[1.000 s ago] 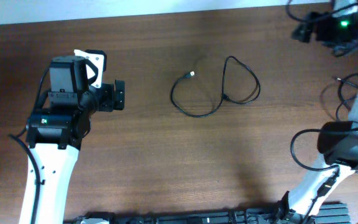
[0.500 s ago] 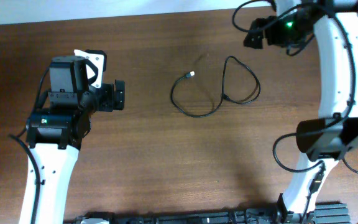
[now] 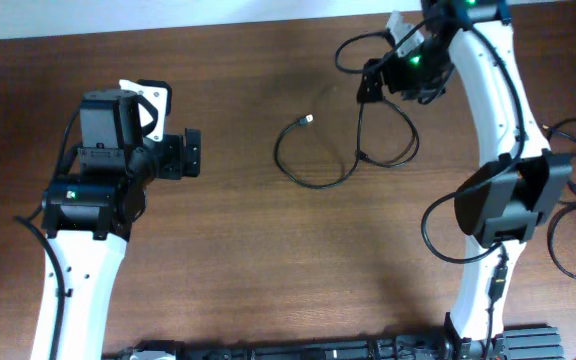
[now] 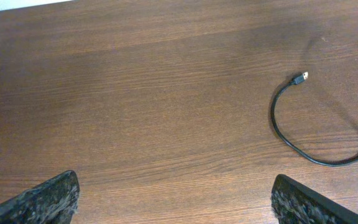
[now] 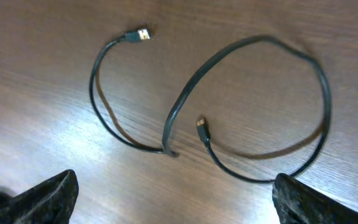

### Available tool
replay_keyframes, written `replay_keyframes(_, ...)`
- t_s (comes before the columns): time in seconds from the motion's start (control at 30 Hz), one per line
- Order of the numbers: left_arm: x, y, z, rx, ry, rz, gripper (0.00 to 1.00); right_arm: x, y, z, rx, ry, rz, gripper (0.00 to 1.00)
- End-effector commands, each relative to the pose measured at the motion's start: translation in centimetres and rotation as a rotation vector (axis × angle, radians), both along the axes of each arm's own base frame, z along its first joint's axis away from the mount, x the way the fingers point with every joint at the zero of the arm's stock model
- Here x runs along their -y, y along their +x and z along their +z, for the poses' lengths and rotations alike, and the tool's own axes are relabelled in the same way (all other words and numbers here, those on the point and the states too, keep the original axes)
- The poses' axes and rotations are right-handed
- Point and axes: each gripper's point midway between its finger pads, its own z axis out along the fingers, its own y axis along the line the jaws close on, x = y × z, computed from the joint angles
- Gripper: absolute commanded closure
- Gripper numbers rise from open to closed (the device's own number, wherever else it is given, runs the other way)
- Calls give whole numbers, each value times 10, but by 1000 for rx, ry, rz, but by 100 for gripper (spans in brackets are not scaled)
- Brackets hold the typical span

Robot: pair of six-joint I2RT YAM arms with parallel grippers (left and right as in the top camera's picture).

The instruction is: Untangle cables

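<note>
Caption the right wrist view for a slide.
Open right gripper hovers above a single cable, lying in two loose loops on the wooden table.

Partly unseen
A thin black flexible cable (image 4: pixel 273 118) exits the left wrist view's right edge; overhead, the right gripper (image 3: pixel 368 88) covers its top.

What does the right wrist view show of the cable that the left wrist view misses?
Only right wrist: the thin black cable curling into a large loop, and the spot where the cord's end nears its own bend. Only left wrist: a wide stretch of the brown wooden table away from it. Both: the open arc ending in a small metal-tipped plug.
</note>
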Motion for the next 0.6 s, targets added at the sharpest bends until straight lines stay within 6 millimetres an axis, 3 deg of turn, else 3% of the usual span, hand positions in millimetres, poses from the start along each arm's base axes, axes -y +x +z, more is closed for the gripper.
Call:
replay_keyframes(0.0,-2,-1,6,15,-7,12,1,-9,-4,-30,-67,-5,-22,1)
replay_keyframes(0.3,-2,-1,6,15,-6,12,1,-36,-9,-74,-88,2,-1,4)
replay_keyframes(0.57,-2,-1,6,15,-6,12,1,-49,-11,-88,-79,3,14,57)
